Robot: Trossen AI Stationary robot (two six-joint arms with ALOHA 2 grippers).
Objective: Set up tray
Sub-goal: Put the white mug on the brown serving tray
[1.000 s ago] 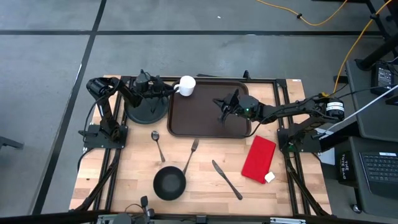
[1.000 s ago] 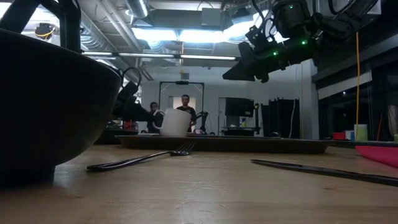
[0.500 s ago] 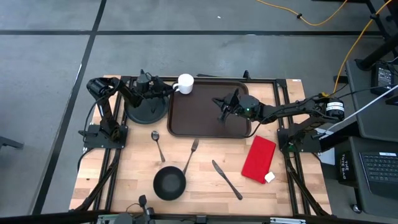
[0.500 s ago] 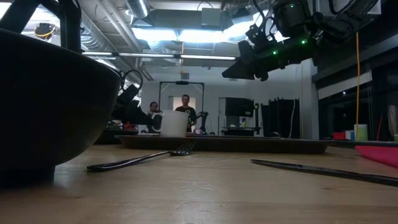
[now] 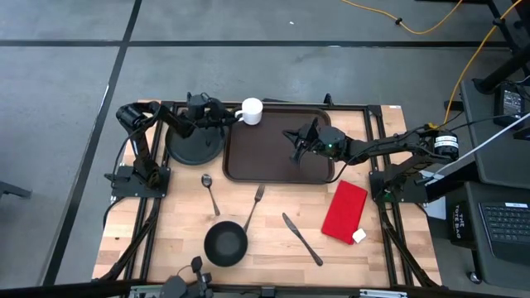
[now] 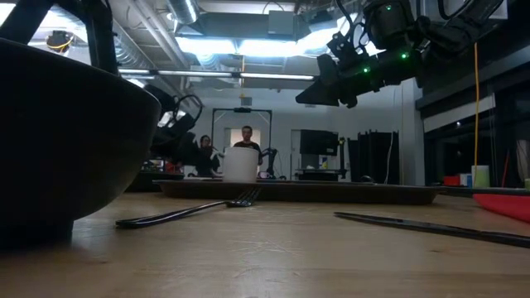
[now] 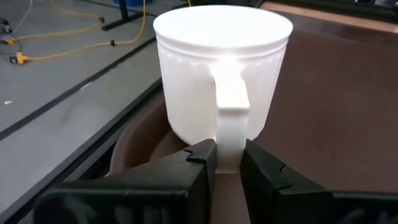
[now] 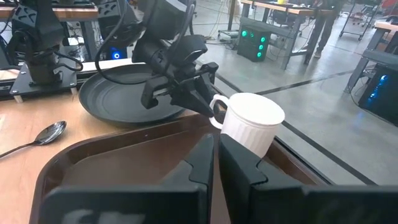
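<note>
So the stiff, light-looking tray [image 5: 277, 153] is probably best gripped by its raised rim, while the left gripper [image 7: 227, 163] is clamped on the mug [image 7: 222, 71] handle.

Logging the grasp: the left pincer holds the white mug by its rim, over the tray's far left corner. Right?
Not the rim. The left pincer is clamped on the handle of the white mug, as the left wrist view shows. The rest holds: the mug is over the far left corner of the tray.
</note>
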